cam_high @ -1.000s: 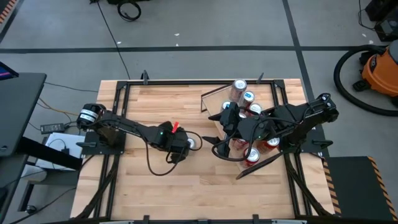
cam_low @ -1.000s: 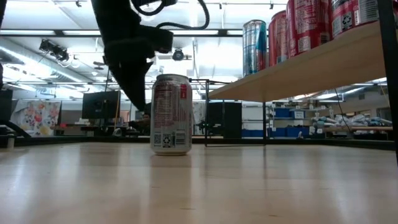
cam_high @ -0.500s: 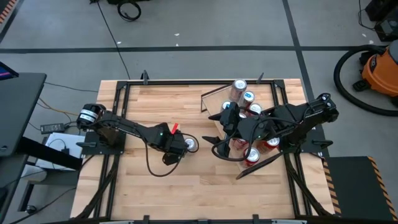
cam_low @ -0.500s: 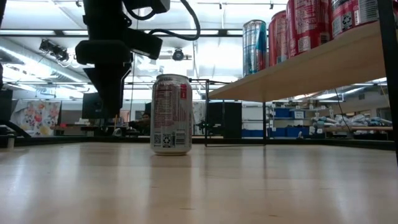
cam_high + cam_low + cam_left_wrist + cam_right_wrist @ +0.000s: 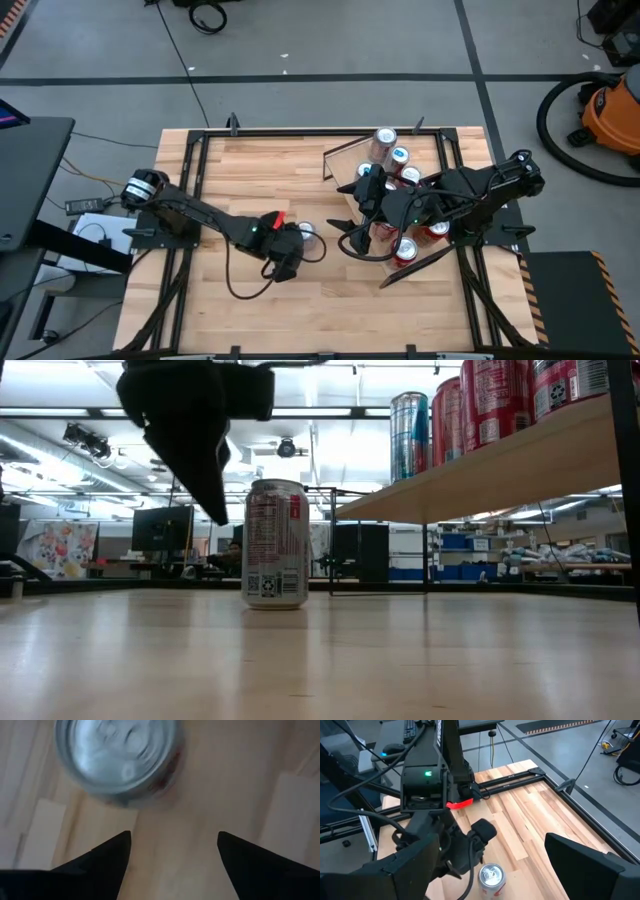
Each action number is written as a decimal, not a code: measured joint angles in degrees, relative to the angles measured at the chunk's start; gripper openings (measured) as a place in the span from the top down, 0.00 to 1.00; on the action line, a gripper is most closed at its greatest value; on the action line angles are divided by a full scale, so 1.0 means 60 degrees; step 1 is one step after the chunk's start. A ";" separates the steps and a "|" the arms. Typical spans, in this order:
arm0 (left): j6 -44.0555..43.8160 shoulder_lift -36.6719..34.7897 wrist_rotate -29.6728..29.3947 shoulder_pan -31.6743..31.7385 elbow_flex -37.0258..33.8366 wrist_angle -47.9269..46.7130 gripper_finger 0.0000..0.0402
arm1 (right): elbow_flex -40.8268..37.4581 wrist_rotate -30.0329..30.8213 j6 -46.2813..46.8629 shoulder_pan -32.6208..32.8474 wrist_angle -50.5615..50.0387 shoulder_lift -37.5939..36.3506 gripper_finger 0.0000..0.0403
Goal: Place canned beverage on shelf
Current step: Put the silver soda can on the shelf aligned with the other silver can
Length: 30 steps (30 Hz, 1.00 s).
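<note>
Several cans already on your shelf [image 5: 500, 465]; one can [image 5: 275, 544] on table, ungrasped; left gripper [image 5: 172, 857] spread beside it, empty; right gripper [image 5: 352, 237] open, idle.

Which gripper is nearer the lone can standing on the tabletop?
Left. The left gripper hangs just beside the can, fingers apart and not touching it. The right gripper waits farther off, by the shelf.

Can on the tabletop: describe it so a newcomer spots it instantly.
Start at the butcher-block table, then its middle, left of the shelf loaded with cans. The can stands upright, alone on the bare wood, just beside the left gripper; every other can sits up on the shelf.
</note>
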 joint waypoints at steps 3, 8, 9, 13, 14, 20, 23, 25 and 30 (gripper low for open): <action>-0.0132 0.0000 -0.0004 -0.0048 0.0000 0.0375 0.27 | -0.0001 0.0000 -0.0004 0.0000 -0.0007 0.0000 0.07; -0.0969 0.0047 -0.0051 0.0036 0.0000 0.0420 0.30 | -0.0001 0.0000 0.0000 0.0000 -0.0007 0.0000 0.07; -0.1076 0.0047 -0.0056 0.0043 0.0000 0.0381 0.30 | -0.0001 0.0000 0.0000 0.0009 -0.0007 0.0000 0.07; -0.1584 0.0047 0.0009 0.0043 0.0000 0.0405 0.30 | -0.0001 -0.0004 0.0000 0.0047 -0.0008 0.0000 0.07; -0.1759 0.0047 0.0171 0.0043 0.0000 0.0434 0.30 | -0.0001 -0.0004 0.0000 0.0050 -0.0009 0.0000 0.07; -0.2356 0.0047 0.1006 0.0040 0.0000 0.1037 0.30 | -0.0001 -0.0004 0.0000 0.0058 -0.0005 0.0000 0.07; -0.2377 0.0054 0.0957 0.0032 0.0000 0.1106 0.30 | 0.0001 -0.0004 0.0000 0.0055 -0.0004 0.0000 0.07; -0.2373 0.0171 0.0767 0.0065 0.0004 0.1134 0.30 | -0.0001 0.0001 0.0000 0.0055 0.0002 0.0000 0.07; -0.2358 0.0424 0.0390 0.0087 -0.0004 0.0964 0.30 | -0.0001 0.0044 0.0089 0.0055 0.0021 0.0000 0.07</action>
